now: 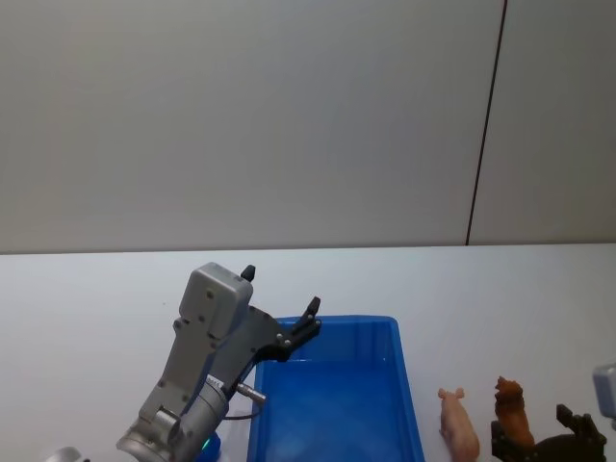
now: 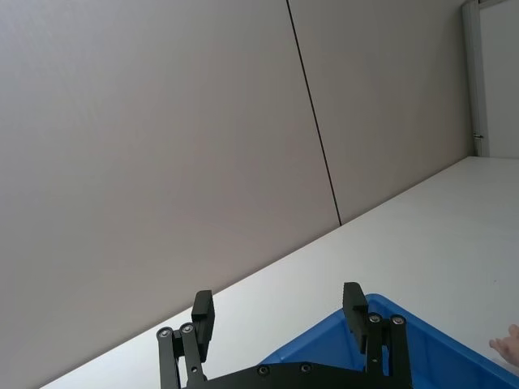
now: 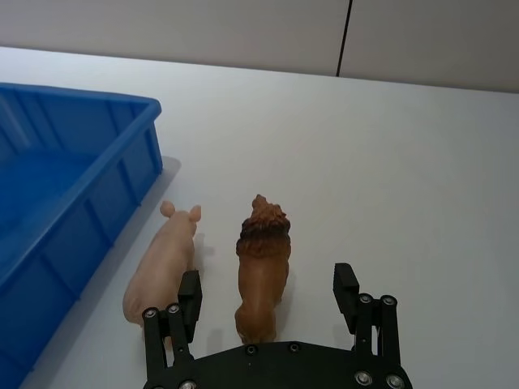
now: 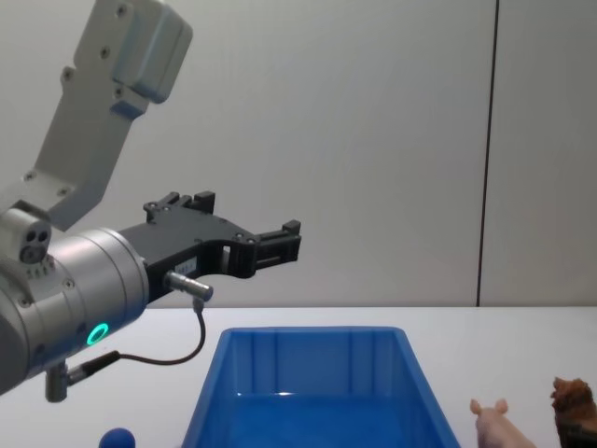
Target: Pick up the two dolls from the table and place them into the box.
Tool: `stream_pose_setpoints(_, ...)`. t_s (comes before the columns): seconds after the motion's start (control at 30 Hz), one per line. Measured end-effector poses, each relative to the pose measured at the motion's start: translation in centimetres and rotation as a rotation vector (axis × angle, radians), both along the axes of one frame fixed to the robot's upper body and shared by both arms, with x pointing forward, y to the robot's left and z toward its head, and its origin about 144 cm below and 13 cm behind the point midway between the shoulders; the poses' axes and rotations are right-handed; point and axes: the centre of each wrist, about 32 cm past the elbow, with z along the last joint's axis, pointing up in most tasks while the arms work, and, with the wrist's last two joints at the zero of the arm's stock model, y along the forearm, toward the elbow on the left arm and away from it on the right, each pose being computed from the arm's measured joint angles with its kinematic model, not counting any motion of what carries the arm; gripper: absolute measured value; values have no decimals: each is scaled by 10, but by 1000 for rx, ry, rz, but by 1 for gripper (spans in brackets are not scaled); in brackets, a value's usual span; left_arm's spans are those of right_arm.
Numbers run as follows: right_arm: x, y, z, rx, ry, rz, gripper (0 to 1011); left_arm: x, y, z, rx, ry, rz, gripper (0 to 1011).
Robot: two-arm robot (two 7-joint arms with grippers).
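White bench [image 1: 96,289]: our right gripper [image 3: 268,279] straddles the lion [image 3: 261,243], fingers [image 3: 191,293] spread for grasping; left gripper [image 2: 278,298] hovers spread above the box [image 1: 361,320].

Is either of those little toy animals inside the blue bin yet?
No, the pig and the lion both stand side by side on the white table, just outside the blue bin.

Left arm [image 1: 192,366] raised, right arm [image 1: 606,385] low, both jaws spread wide.
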Motion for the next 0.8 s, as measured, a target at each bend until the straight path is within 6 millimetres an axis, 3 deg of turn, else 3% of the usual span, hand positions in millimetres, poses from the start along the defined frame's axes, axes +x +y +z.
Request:
stream_pose_setpoints(0.13, -1, 1, -5, -11, 13, -5, 997, 0, 0, 0, 0, 0, 0, 1001)
stream_pose_setpoints(0.6, 4, 3, -20, -33, 17, -9, 623, 0, 0, 0, 0, 0, 0, 1001)
stream_pose_setpoints(0.8, 7, 4, -26, -38, 1, -5, 405, 0, 0, 0, 0, 0, 0, 1001)
